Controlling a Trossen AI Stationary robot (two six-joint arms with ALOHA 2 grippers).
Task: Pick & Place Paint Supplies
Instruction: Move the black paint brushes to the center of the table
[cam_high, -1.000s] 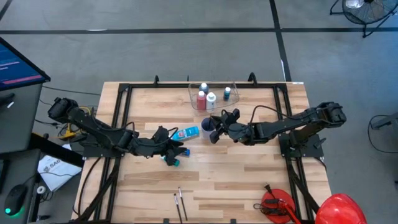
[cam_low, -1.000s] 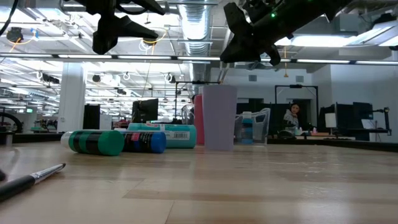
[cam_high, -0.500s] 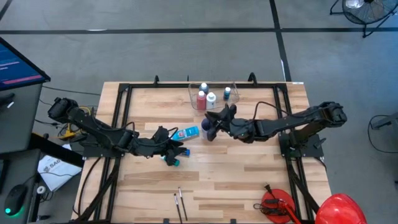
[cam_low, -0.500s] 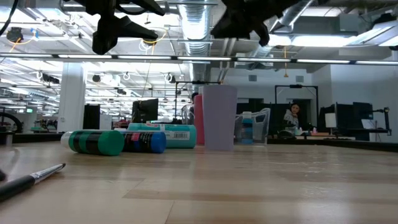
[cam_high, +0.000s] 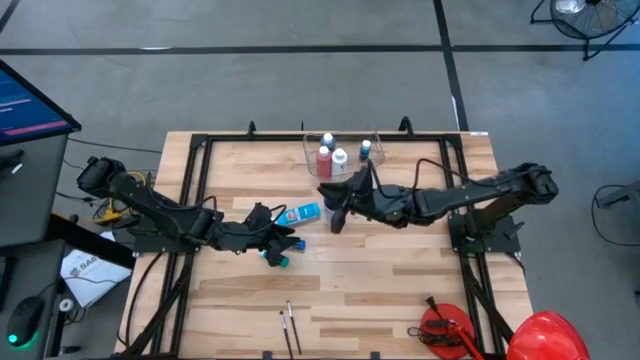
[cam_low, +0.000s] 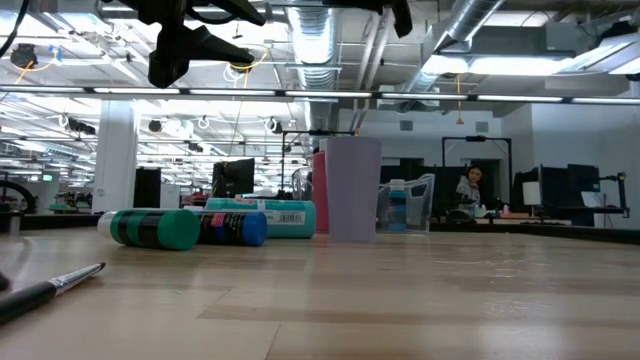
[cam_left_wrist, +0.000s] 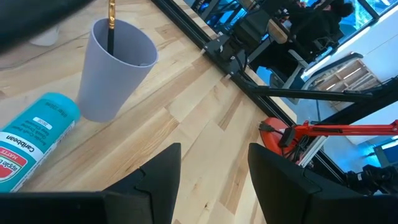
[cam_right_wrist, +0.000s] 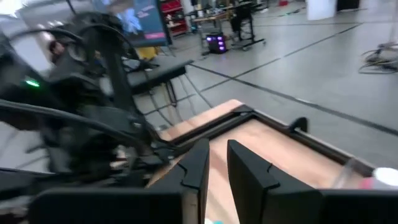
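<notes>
Your wooden table (cam_high: 400, 270) carries everything shown here, with both arms reaching toward its middle. Your left gripper (cam_left_wrist: 208, 180) hangs above the boards with its fingers (cam_left_wrist: 158, 183) standing moderately apart and nothing between them; ahead of those jaws, just off to one side, lies the large light blue tube (cam_left_wrist: 31, 146) on its side, touching the foot of the upright blue-purple cup (cam_left_wrist: 115, 68). Your right gripper (cam_right_wrist: 214, 171) is held over that cup, its fingers (cam_right_wrist: 249, 171) drawn to a narrow slit; in its own wrist view you cannot tell whether anything is pinched there. A thin brush (cam_left_wrist: 111, 28) stands in the cup, its handle rising past the rim. Beyond the right jaws sits the clear plastic tub (cam_high: 312, 155), holding a red bottle (cam_high: 324, 160) and other white-capped bottles upright. Below the left jaws lie a teal bottle (cam_low: 155, 228) and a blue bottle (cam_low: 235, 228), side by side. Two brushes (cam_high: 290, 325) lie near the table's front edge, well apart from both jaws.
</notes>
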